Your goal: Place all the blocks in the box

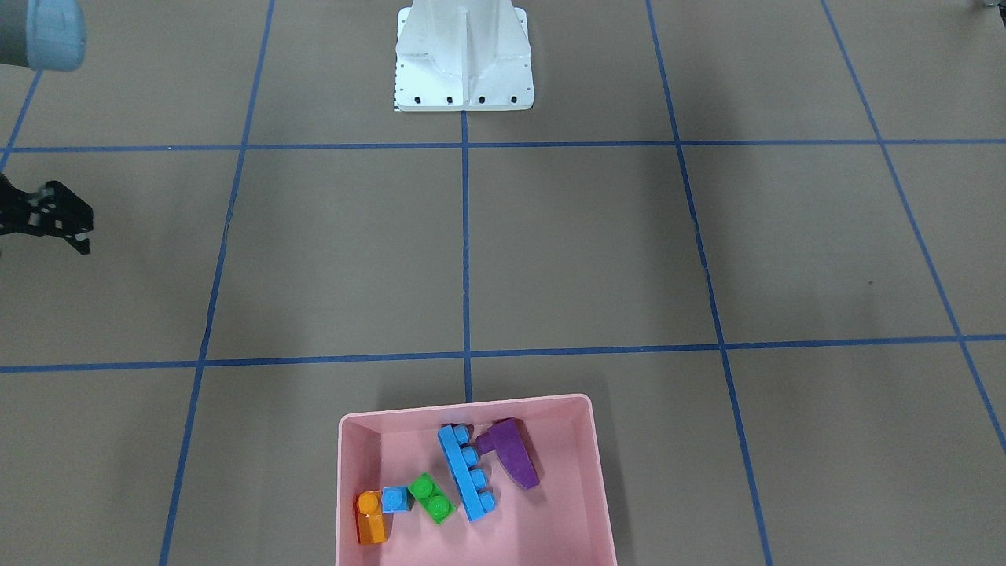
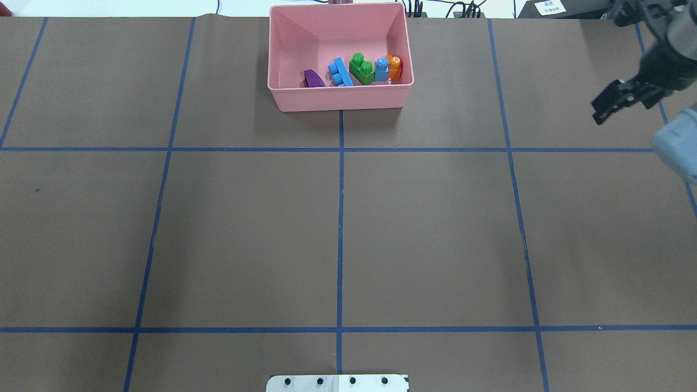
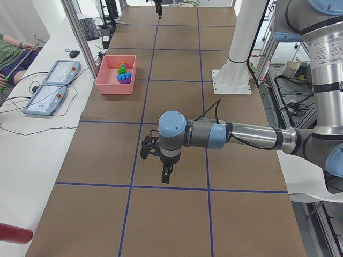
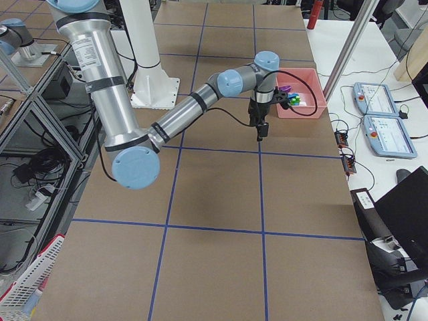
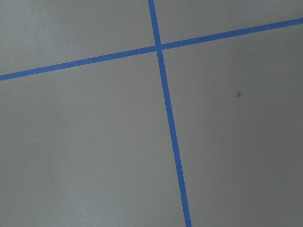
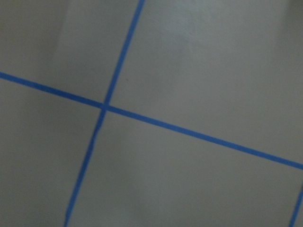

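Pink plastic box (image 1: 464, 406), lower centre of the front-facing view, on the brown table (image 1: 589, 251). We count five blocks inside. From left to right in that view:
- orange one-stud (image 1: 369, 515), touching the small blue cube (image 1: 394, 498)
- green two-stud (image 1: 431, 497), just beside the cube
- long blue four-stud (image 1: 468, 473), lying diagonally
- purple wedge (image 1: 512, 454), at its upper end

Right gripper (image 1: 82, 245), at the left edge and well apart from the box, holds nothing, though we cannot tell how far its fingers are open. Left gripper (image 3: 166, 178) shows in the side view only, so we cannot tell its state.

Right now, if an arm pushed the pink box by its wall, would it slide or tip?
Probably slides: the pink box is low, wide and flat-bottomed on the smooth brown table. It looks like thin plastic, so likely light. Contents like the long blue block may shift inside.
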Controlling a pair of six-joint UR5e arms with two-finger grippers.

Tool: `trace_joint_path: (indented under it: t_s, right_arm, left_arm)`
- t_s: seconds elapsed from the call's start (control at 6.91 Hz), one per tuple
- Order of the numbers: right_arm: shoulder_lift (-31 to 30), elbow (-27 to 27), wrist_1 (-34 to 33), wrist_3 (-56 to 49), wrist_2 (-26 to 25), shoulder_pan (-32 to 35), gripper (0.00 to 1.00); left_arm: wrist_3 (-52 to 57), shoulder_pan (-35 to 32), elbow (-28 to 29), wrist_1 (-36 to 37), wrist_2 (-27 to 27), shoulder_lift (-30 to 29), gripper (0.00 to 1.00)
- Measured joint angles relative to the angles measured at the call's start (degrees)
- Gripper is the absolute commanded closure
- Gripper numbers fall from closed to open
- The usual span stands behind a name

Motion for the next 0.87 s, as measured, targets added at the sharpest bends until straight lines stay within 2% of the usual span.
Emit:
trace_joint_path:
  t_s: [0.43,0.87]
  right_arm:
    - [-16.8,2.9,1.5,-18.8,3.3,12.6,0.00]
    - [-31.3,2.4,14.6,-21.9,3.7,17.2,0.00]
  left_arm:
    - [0.0,-1.0,1.4,-0.3,-1.7,0.5,0.00]
    - [0.0,-1.4,1.1,-0.1,-2.0,0.6,0.00]
